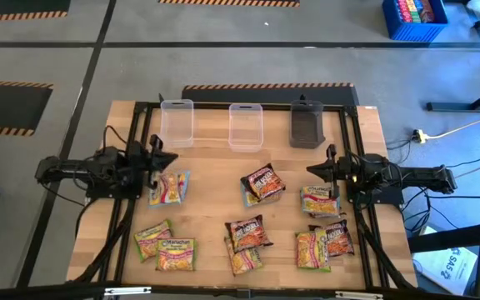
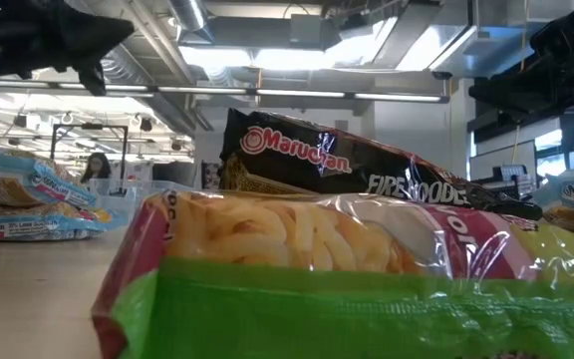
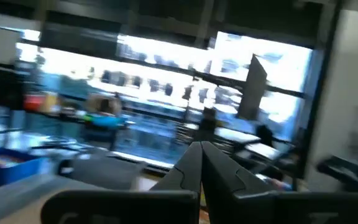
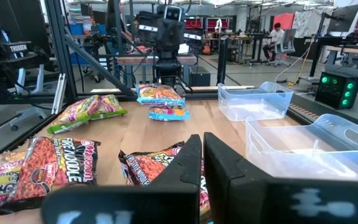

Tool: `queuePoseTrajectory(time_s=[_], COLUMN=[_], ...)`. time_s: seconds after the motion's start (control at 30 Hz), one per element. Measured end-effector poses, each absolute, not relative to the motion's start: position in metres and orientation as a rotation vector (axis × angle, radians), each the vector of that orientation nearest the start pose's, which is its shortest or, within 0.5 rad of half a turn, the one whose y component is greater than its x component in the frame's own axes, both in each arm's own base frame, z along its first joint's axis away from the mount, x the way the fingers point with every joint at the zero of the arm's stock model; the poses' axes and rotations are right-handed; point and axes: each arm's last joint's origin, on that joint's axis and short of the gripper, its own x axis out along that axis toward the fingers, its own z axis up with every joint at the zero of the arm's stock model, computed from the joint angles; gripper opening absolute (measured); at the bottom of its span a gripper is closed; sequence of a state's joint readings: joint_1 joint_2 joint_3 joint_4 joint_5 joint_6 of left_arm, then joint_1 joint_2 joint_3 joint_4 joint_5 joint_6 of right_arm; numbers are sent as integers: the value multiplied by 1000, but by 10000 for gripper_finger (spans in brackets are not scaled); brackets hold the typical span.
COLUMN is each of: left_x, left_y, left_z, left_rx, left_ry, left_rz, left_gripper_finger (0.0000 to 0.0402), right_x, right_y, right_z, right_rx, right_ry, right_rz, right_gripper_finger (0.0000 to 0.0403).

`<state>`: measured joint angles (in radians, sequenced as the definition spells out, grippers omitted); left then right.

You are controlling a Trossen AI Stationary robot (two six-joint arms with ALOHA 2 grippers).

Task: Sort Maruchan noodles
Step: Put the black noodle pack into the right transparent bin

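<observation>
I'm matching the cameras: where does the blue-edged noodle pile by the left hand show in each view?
High: blue-edged pile, left of centre, next to the left hand.
Low: far left, on the tabletop.
Left wrist: not in it.
Right wrist: mid-picture, far across the table.
Landmark: the left hand, close by the pile in the right wrist view too.

We see a wooden bench [image 1: 123,212] with three tubs along its far edge: two clear tubs [image 1: 177,122] [image 1: 245,125] side by side and a dark grey tub [image 1: 307,125] to their right. Beyond the bench, a blue crate [image 1: 413,18] sits on the grey floor [image 1: 223,71] at far right. A person [image 4: 277,36] sits far off in the room.
</observation>
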<state>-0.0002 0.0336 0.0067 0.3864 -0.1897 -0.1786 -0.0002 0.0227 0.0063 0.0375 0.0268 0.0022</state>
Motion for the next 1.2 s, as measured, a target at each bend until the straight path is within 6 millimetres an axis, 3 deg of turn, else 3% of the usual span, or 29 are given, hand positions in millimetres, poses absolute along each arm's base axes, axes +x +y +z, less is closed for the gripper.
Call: queuePoseTrajectory(time_s=[0.27,0.5,0.8,1.2], left_x=[104,126,189,275], left_y=[10,13,16,19], left_z=[198,200,223,231], left_rx=[-199,-193,-133,-67], left_ry=[-326,-314,-112,10], left_rz=[294,314,324,333], left_gripper_finger=[0,0,0,0], right_x=[99,99,101,103], right_y=[0,0,-3,-4], right_z=[169,171,168,165], right_rx=[19,175,240,237], right_ry=[-39,-55,-28,-2], right_rz=[-9,-5,-117,-149], right_gripper_finger=[1,1,1,1])
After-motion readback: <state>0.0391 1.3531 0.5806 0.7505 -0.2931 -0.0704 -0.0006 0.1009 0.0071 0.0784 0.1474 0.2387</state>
